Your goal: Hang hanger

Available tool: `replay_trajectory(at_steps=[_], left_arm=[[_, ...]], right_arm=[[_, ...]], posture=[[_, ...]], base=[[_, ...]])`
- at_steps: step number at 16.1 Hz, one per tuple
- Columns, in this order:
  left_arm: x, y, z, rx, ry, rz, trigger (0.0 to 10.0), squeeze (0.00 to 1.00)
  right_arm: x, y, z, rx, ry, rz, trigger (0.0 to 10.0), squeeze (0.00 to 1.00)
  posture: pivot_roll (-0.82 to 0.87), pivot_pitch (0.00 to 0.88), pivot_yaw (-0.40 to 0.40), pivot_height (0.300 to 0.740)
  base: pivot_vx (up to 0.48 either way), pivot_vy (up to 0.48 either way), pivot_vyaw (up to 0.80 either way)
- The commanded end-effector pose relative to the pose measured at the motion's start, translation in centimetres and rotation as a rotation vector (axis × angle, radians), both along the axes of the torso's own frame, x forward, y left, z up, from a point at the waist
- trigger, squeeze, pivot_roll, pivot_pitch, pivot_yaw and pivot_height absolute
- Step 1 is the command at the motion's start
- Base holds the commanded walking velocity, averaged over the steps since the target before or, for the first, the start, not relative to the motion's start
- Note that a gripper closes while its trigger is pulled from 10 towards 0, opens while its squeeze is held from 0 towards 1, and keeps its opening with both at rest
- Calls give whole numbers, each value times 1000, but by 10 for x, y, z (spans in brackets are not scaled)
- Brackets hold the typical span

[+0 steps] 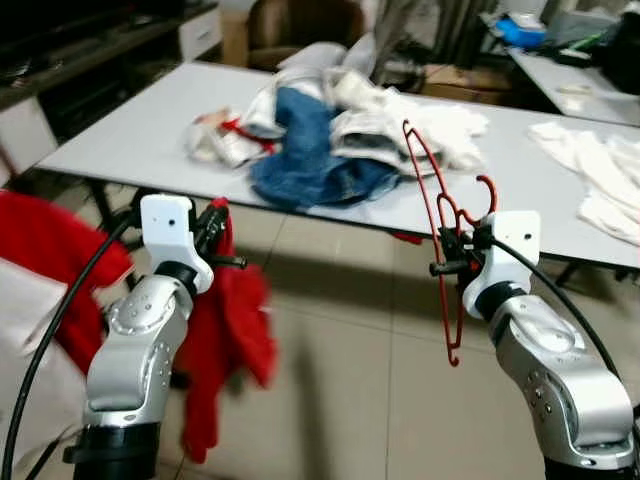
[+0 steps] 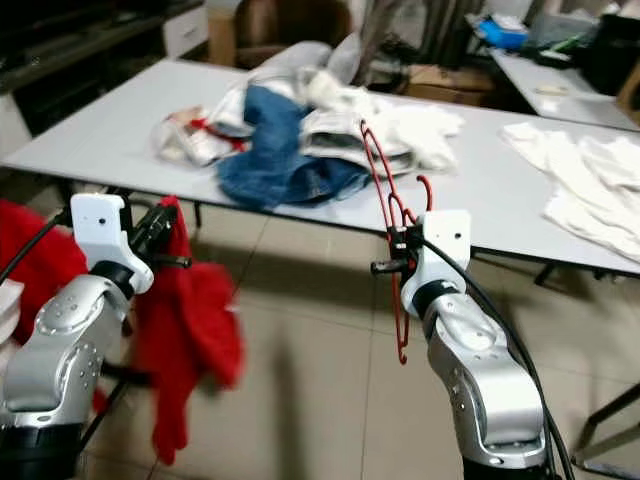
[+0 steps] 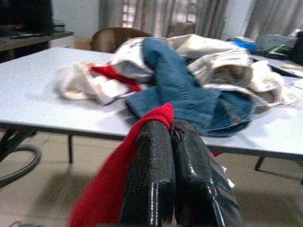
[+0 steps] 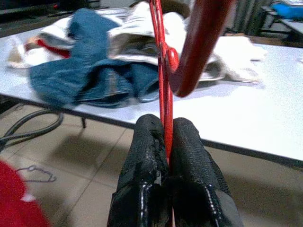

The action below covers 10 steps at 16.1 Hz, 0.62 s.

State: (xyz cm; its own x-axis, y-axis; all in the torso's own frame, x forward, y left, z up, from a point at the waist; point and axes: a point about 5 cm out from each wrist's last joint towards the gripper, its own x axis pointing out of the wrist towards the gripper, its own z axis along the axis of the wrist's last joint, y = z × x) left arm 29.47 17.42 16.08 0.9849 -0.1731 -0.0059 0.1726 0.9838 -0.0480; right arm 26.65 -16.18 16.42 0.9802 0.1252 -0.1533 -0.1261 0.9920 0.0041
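Note:
A thin red hanger [image 1: 440, 235] stands upright in front of the table's near edge, its hook [image 4: 201, 42] curling over by the wrist. My right gripper [image 1: 447, 252] is shut on the hanger's wire; in the right wrist view the wire [image 4: 164, 94] runs up between the two black fingers [image 4: 142, 156]. My left gripper [image 1: 213, 228] is shut on a red garment [image 1: 225, 330] that hangs limp below it toward the floor. Its fingers [image 3: 151, 156] pinch the red cloth [image 3: 156, 113] at their tips.
A long white table [image 1: 120, 130] stands ahead with a pile of clothes: blue jeans [image 1: 310, 160] and white garments [image 1: 400, 125]. More white cloth [image 1: 600, 180] lies at the table's right. Red fabric [image 1: 40, 250] is at the left. Tiled floor [image 1: 350, 380] lies below.

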Motion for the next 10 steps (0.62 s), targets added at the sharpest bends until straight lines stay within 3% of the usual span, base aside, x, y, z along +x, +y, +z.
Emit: replay_trajectory(at_steps=[1, 2, 7, 10], left_arm=[[1, -12, 9, 2, -39, -47, 10000, 0], [1, -14, 9, 8, -39, -61, 10000, 0], [2, -19, 9, 9, -39, -103, 10000, 0], [3, -22, 10, 15, -40, -129, 10000, 0]], right_arm=[[0, -11, 4, -16, -23, -40, 10000, 0], [0, -11, 4, -9, -22, -34, 10000, 0], [-1, -11, 5, -18, -36, -34, 10000, 0], [-3, -12, 7, -26, -55, -18, 10000, 0]], posture=[[35, 0, -24, 740], [36, 0, -23, 740], [32, 0, -4, 740], [31, 0, 3, 740]], base=[[382, 0, 0], [382, 0, 0], [384, 0, -800], [384, 0, 0]])
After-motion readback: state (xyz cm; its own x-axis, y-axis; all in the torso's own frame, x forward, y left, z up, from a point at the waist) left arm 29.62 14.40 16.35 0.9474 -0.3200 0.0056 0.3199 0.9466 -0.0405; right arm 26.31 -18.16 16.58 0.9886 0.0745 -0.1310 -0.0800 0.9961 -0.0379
